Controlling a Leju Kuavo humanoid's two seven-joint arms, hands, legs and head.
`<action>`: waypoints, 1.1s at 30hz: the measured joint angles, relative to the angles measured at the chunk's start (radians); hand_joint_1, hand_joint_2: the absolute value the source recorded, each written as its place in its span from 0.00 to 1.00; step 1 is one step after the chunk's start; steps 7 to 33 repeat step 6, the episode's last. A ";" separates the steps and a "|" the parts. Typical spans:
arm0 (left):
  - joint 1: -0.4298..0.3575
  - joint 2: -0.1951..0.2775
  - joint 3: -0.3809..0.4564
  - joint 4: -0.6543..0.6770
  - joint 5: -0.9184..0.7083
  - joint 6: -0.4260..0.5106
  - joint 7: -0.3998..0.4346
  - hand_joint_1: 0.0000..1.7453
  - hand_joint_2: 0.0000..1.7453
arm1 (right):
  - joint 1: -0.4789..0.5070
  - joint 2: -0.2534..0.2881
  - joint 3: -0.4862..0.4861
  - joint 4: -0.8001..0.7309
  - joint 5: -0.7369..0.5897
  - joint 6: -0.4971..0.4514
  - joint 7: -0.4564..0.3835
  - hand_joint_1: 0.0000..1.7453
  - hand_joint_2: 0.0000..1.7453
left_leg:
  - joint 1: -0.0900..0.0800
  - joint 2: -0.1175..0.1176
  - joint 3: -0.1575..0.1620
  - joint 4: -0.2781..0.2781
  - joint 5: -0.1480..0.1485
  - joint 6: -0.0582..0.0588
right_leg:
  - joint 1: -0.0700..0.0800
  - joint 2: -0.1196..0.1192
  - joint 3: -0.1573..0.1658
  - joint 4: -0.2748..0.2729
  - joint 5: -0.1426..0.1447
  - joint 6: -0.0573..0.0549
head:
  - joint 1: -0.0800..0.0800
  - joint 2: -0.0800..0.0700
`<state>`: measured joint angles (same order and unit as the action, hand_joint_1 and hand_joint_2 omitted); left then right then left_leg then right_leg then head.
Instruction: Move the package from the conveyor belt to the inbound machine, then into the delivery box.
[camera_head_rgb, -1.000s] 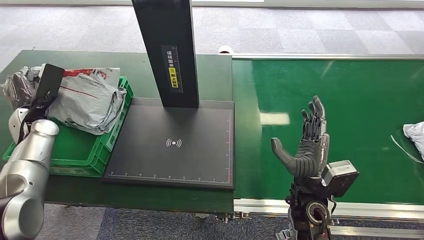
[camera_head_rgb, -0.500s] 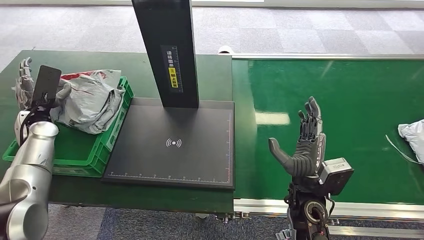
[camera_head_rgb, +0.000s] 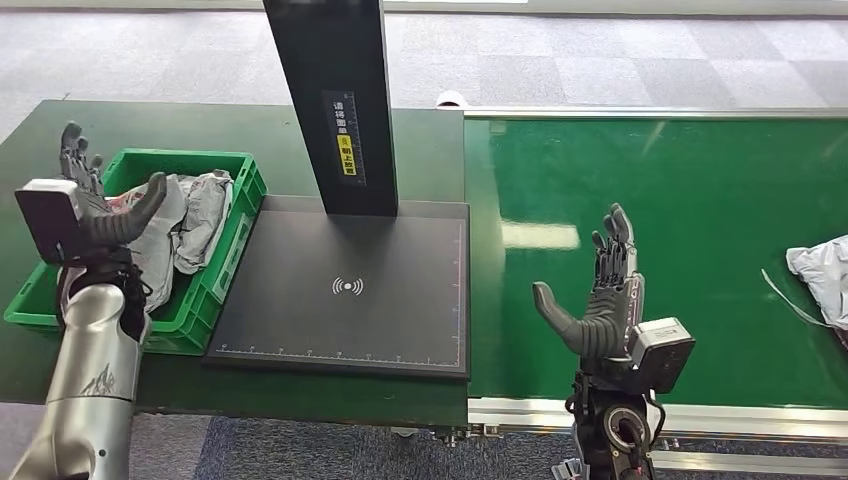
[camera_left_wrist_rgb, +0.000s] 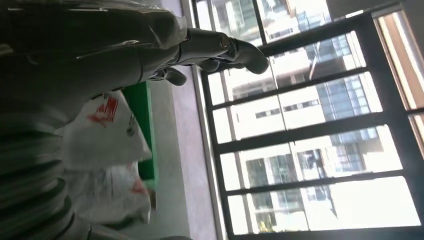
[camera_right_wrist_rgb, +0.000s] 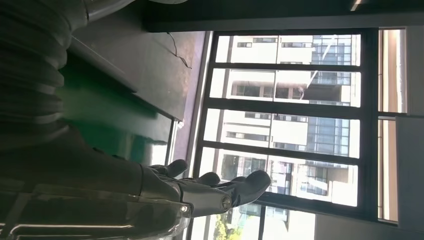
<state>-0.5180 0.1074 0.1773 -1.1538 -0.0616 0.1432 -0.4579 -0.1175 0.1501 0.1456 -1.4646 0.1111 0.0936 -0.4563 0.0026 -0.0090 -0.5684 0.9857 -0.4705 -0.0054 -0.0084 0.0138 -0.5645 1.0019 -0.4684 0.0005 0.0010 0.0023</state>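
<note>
Your left hand (camera_head_rgb: 95, 205) hovers released above the green plastic crate (camera_head_rgb: 215, 285) holding crumpled grey packages (camera_head_rgb: 185, 215); your right hand (camera_head_rgb: 600, 295), also empty-spread, hangs over the green conveyor belt's (camera_head_rgb: 700, 180) near edge (windows behind).

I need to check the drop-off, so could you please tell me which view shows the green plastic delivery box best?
The head view: the green plastic delivery box shows in large part. The left wrist view catches a green strip; the right wrist view, none of the box.
</note>
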 joint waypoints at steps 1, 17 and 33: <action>0.048 -0.013 -0.023 -0.055 0.038 -0.030 -0.010 0.00 1.00 | 0.003 -0.001 0.000 0.004 -0.004 0.003 0.007 0.00 1.00 | 0.000 0.000 0.000 0.000 0.000 0.000 | 0.000 0.000 0.000 0.000 0.000 0.000 | 0.000 0.000; 0.281 -0.096 -0.162 -0.251 0.145 -0.156 -0.065 0.00 1.00 | 0.028 -0.005 -0.005 0.039 -0.035 0.021 0.044 0.00 1.00 | -0.001 0.000 0.000 0.000 -0.001 0.001 | -0.001 0.000 -0.001 -0.001 -0.002 0.002 | 0.000 0.000; 0.281 -0.096 -0.162 -0.251 0.145 -0.156 -0.065 0.00 1.00 | 0.028 -0.005 -0.005 0.039 -0.035 0.021 0.044 0.00 1.00 | -0.001 0.000 0.000 0.000 -0.001 0.001 | -0.001 0.000 -0.001 -0.001 -0.002 0.002 | 0.000 0.000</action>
